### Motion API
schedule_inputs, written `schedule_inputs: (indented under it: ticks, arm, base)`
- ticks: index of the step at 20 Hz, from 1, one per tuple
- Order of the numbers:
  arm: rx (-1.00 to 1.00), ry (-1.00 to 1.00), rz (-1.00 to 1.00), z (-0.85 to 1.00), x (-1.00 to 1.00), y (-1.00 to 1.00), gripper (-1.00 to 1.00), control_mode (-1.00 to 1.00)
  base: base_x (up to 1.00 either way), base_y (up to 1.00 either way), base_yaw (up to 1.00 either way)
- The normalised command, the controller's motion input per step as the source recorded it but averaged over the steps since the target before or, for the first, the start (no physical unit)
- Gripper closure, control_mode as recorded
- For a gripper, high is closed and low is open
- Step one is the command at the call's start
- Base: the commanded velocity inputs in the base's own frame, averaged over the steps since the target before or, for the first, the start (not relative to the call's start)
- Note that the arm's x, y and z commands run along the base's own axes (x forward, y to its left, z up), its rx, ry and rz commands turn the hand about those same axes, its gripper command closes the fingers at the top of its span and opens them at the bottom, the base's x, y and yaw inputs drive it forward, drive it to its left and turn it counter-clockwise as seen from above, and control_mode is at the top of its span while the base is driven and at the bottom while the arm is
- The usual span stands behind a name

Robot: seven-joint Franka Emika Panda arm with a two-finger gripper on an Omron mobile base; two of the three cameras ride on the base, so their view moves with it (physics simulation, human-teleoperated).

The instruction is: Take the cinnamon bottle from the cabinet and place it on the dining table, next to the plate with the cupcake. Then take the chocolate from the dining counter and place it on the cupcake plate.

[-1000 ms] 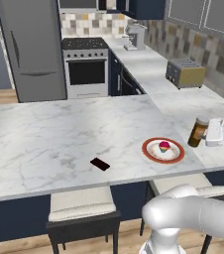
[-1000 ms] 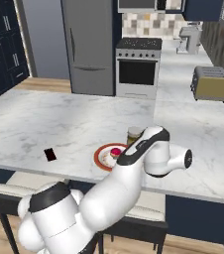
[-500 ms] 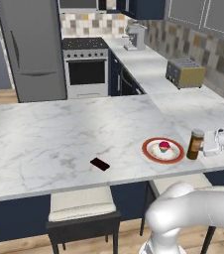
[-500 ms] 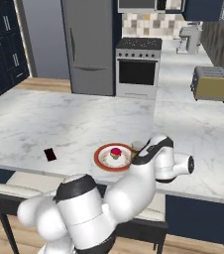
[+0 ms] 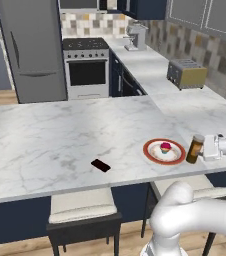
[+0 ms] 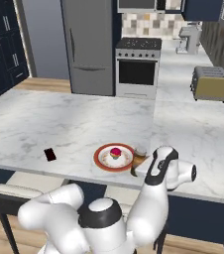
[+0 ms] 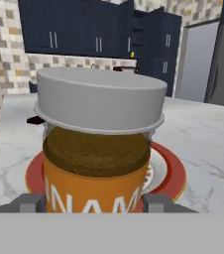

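1. Compared with a second ago, the cinnamon bottle [image 5: 195, 149] sits lower: then it was carried above the desk [image 5: 60, 140] off to the plate's right, and now its base appears to rest on the marble.
2. It has also come closer to the plate [image 5: 152, 154]; in the left base view it is tilted just beside the red rim on the plate's right, with hardly any gap visible.
3. The arm's wrist has dropped with it and now lies level with the jar at the near edge of the desk.
4. The pincer [image 5: 206, 148] reaches in from the right in the left base view and is closed on the cinnamon bottle, one finger on each side of its lower body.
5. In the hand view the jar [image 7: 100, 149] stands directly ahead between the two grey fingertips [image 7: 30, 202], its pale cap uppermost and its orange label facing the camera, with the red-rimmed plate [image 7: 176, 173] right behind it.
6. In the right base view the bottle [image 6: 139, 158] is partly hidden by the white wrist, next to the plate [image 6: 100, 161].
7. The cupcake [image 5: 165, 148] sits near the middle of the plate, unchanged.
8. The chocolate [image 5: 100, 165] lies flat on the desk, well apart to the plate's left, where it was before.
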Motion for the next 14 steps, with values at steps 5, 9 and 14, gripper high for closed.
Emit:
schedule_inputs:
  ticks: [5,9,14]
  arm:
    - [-0.16,-0.23,0.00,-0.63,-0.39,0.17,-1.00,-1.00]
    - [-0.12,-0.08,0.00,0.03,-0.22,0.16,-1.00,-1.00]
    - [0.00,0.02,0.00,0.52,-0.01,-0.12,-1.00,-1.00]
  base:
    - [0.00,0.00,0.00]
    - [0.00,0.00,0.00]
    - [0.00,0.00,0.00]
